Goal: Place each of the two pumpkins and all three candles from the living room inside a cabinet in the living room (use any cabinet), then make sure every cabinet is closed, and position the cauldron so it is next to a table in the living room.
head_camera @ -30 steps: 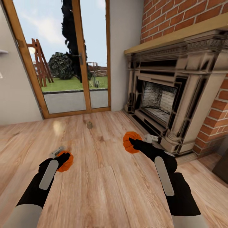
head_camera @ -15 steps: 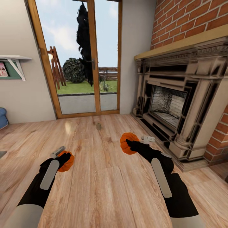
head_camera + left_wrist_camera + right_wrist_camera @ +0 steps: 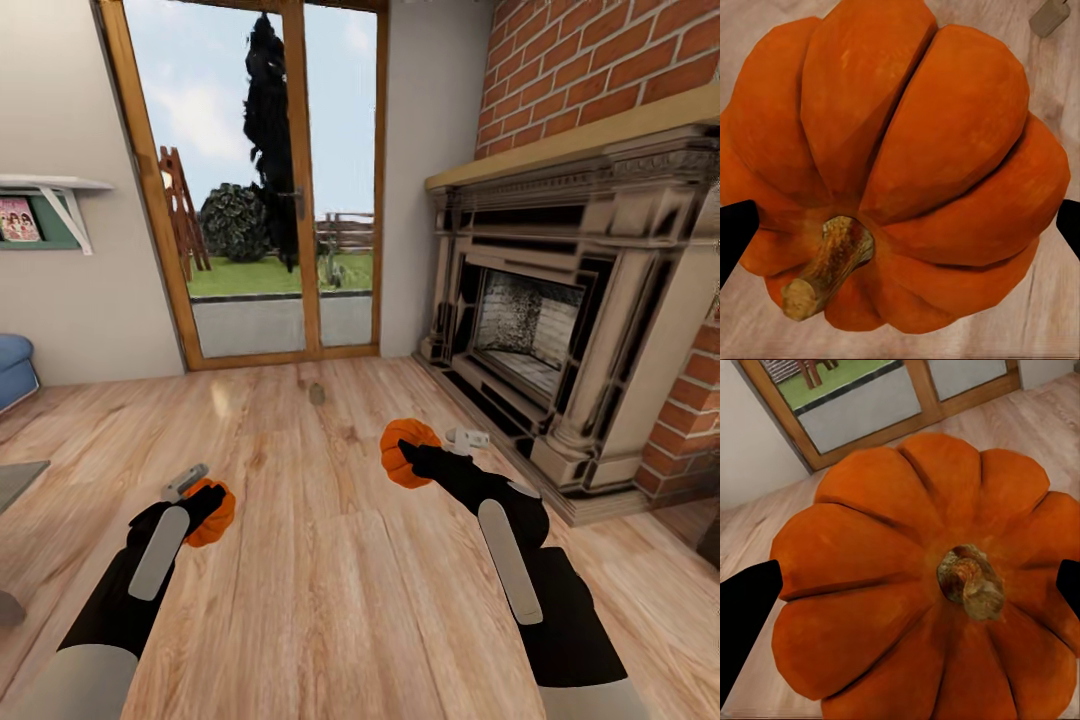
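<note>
**Two pumpkins carried over the living-room floor**

The wooden floor (image 3: pixel 330 560) is shown running to a glazed door (image 3: pixel 270 190) in a wooden frame. A carved stone fireplace (image 3: pixel 560 310) is set against the brick wall (image 3: pixel 590 70) on the right, and a wall shelf (image 3: pixel 45 200) is seen at the far left. The left hand (image 3: pixel 200 495) is closed on one pumpkin (image 3: pixel 212 514), held above the floor; in the left wrist view this pumpkin (image 3: pixel 892 165) is seen pressed between the dark fingertips (image 3: pixel 735 232), stem toward the camera. The right hand (image 3: pixel 425 460) is closed on the other pumpkin (image 3: pixel 405 452), raised in front of the fireplace. A small candle (image 3: pixel 317 394) is seen standing on the floor near the door, well apart from both hands.
</note>
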`<state>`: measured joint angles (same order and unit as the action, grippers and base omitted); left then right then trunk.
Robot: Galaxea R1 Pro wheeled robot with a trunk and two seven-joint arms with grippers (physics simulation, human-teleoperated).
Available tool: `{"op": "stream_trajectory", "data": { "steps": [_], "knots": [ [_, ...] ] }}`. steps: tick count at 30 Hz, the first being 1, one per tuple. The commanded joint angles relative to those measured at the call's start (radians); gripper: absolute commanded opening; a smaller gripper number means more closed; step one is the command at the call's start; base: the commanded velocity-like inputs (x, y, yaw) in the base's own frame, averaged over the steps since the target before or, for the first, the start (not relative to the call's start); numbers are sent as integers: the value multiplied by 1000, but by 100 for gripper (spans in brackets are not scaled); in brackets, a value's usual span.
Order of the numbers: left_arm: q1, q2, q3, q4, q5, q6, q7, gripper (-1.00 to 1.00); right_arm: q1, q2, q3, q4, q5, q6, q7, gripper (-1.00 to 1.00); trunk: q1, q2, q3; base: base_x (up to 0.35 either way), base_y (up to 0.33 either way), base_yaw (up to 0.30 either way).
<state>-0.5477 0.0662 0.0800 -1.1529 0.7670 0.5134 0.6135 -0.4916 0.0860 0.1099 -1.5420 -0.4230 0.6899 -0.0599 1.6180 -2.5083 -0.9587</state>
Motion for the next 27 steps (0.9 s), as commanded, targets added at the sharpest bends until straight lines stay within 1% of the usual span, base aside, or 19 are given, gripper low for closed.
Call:
{"op": "stream_trajectory", "data": {
  "steps": [1,9,15,24,27],
  "knots": [
    [-1,0,0,-1,8,2,8,-100,-1,0,0,-1,-9,4,-6,-100,-1,-1,-1,-326,105,0],
    [0,-2,-1,1,9,2,8,-100,-1,0,0,-1,-10,4,-6,-100,-1,-1,-1,-329,95,0],
    [0,-2,-1,2,9,2,8,-100,-1,0,0,4,-10,4,-6,-100,-1,-1,-1,-336,12,0],
    [-1,-2,-2,2,9,2,8,-100,-1,0,-1,17,-10,4,-4,-100,-1,-1,1,-308,-167,-45],
    [0,-2,-2,2,9,2,8,-100,-1,-9,0,15,-10,5,-3,-100,-1,-1,1,-288,-209,-126]
  ]
}}
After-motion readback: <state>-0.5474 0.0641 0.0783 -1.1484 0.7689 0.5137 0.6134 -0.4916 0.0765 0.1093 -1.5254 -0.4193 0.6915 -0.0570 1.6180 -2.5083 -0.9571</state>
